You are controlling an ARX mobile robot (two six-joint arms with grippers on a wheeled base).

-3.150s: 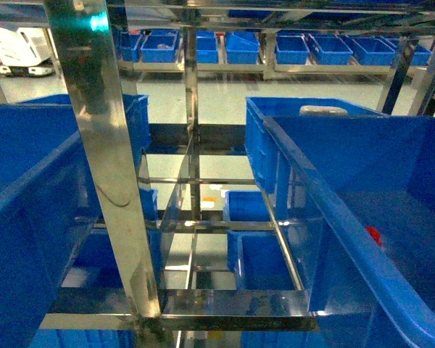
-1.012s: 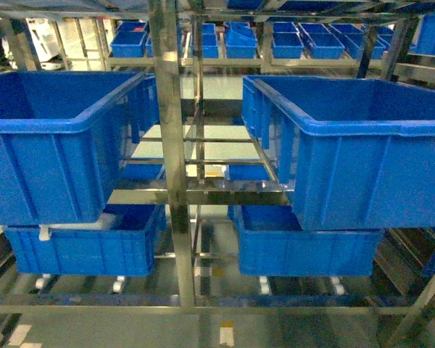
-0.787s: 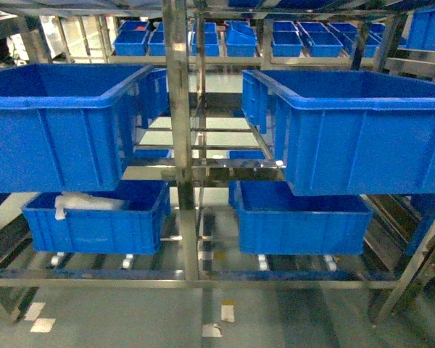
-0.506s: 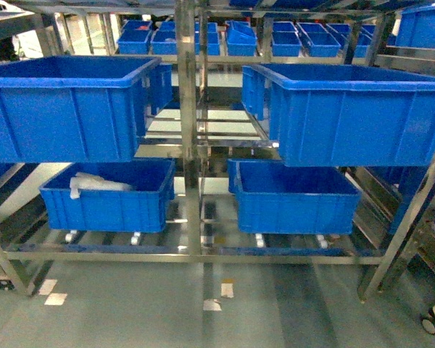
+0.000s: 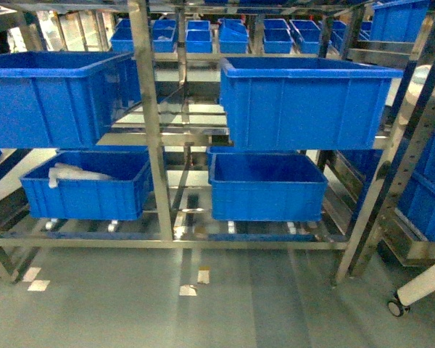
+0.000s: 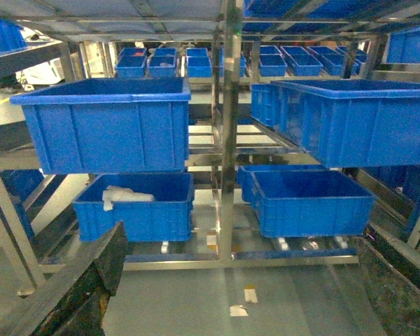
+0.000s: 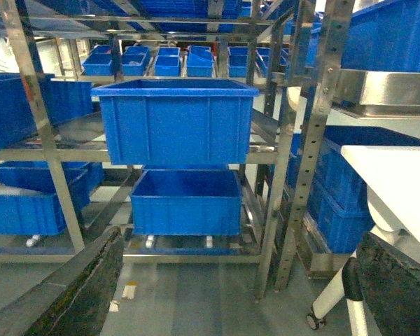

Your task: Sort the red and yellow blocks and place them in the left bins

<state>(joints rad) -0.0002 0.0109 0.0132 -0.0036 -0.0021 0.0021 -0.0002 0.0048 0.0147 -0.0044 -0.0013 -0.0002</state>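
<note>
Blocks, red or yellow: none visible to me in any view. Left bins on rack: upper left bin, lower left bin holding white bundle. Right bins beside them. Both grippers' fingers spread wide, empty: left fingers, right fingers. I stand well back; cannot tell stage. Confirm bin contents before any reach.

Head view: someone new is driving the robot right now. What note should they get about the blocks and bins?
Left end effector: open, empty.
Right end effector: open, empty.
No red or yellow blocks show.
Upper left bin: inside hidden.
Lower left bin holds something white.
Done: cannot tell.
Left: find blocks, sort into left bins.
</note>
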